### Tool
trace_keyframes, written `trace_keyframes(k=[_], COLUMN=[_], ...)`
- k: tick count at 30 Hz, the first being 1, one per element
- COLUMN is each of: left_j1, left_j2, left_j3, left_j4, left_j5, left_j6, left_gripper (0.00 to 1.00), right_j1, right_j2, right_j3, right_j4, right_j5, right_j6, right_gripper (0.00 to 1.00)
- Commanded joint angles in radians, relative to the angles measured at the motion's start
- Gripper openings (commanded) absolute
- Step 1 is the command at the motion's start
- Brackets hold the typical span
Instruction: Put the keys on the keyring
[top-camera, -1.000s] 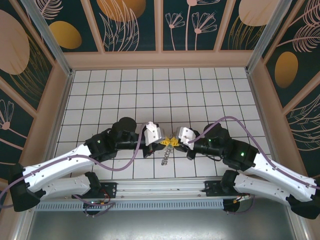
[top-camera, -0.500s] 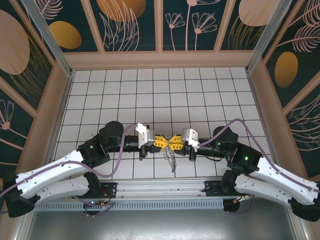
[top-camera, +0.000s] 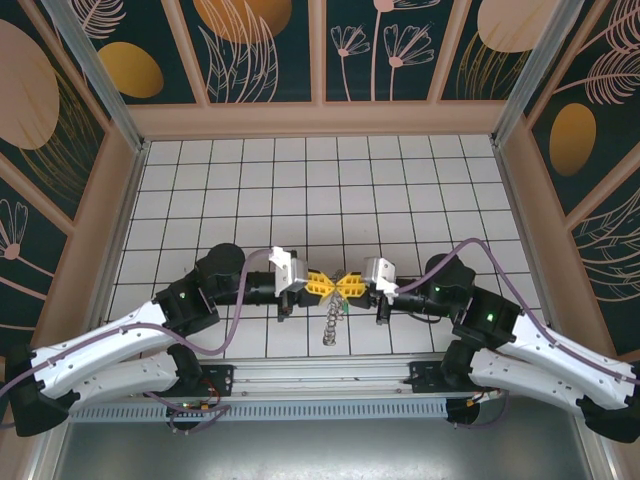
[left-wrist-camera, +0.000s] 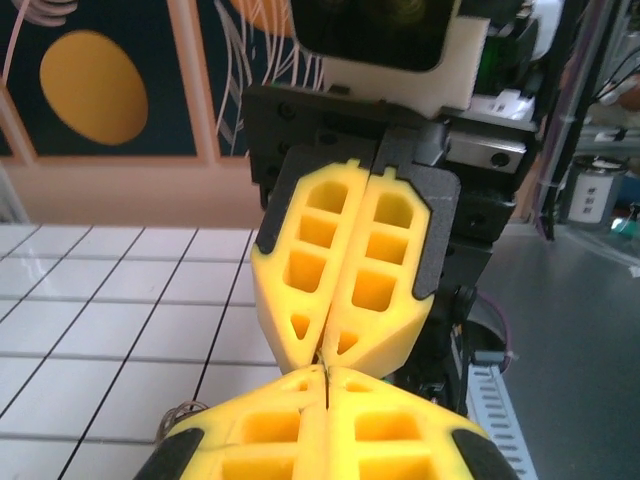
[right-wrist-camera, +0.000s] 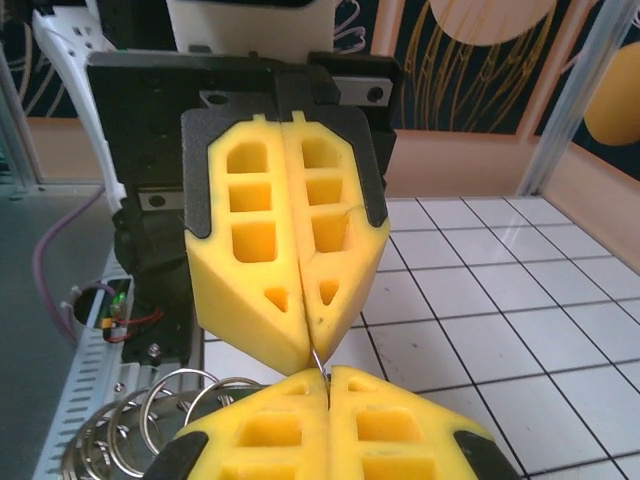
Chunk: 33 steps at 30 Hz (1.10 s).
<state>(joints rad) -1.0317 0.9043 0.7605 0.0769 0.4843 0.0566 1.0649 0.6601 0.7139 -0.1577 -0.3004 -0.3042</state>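
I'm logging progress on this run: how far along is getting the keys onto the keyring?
Looks done: the keyring appears lifted, dangling under the left gripper and right gripper. In hand: both, shut, meet tip to tip, pinching a thin wire between them. Left: I can't make out the keys on its rings, so threading seems still to do.

Left gripper (top-camera: 325, 285): left of centre; you see it tip to tip with its partner.
Right gripper (top-camera: 350, 285): right of centre, facing it.
Keyring (top-camera: 329, 325): under the 2 tips, on the near side.
Table (top-camera: 300, 180): beneath both, stretching behind them.
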Motion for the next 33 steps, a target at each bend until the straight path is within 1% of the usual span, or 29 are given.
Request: trace_keyframes(k=[1,3,4,8,10,13,15,21,24,25,29,33], left_j1=[-0.004,-0.004,-0.005,-0.004,-0.005,-0.005,-0.005,-0.004,-0.004,-0.004,-0.005,-0.004], left_j2=[0.063,0.094,0.106,0.123,0.128,0.131,0.128,0.071,0.022,0.008,-0.029,-0.031], left_j3=[0.08,0.097,0.101,0.109,0.111,0.105,0.102,0.077,0.06,0.057,0.046,0.037], left_j4=[-0.087,-0.141,-0.159,-0.185,-0.193,-0.187,-0.178,-0.107,-0.053,-0.035,0.031,0.065], left_j5=[-0.032,-0.056,-0.063,-0.074,-0.084,-0.082,-0.084,-0.06,-0.037,-0.029,0.002,0.02], left_j6=[0.045,0.066,0.072,0.09,0.098,0.099,0.101,0.078,0.057,0.049,0.027,0.017], left_gripper=[0.08,0.15,0.17,0.17,0.16,0.04,0.0,0.0,0.0,0.0,0.0,0.0], right_j1=[0.005,0.005,0.004,0.006,0.006,0.007,0.006,0.007,0.006,0.007,0.006,0.007], right_j2=[0.046,0.084,0.1,0.136,0.133,0.118,0.111,0.078,0.057,0.051,0.044,0.046], right_j3=[0.057,0.095,0.112,0.156,0.171,0.183,0.186,0.152,0.116,0.105,0.085,0.073], right_j4=[-0.046,-0.088,-0.105,-0.139,-0.139,-0.129,-0.122,-0.089,-0.072,-0.064,-0.044,-0.018], right_j5=[0.075,0.088,0.092,0.062,0.033,-0.006,-0.025,-0.068,-0.082,-0.083,-0.107,-0.134], right_j6=[-0.055,-0.085,-0.098,-0.143,-0.155,-0.164,-0.167,-0.139,-0.109,-0.101,-0.084,-0.079], right_gripper=[0.0,0.0,0.0,0.0,0.0,0.0,0.0,0.0,0.12,0.15,0.17,0.17])
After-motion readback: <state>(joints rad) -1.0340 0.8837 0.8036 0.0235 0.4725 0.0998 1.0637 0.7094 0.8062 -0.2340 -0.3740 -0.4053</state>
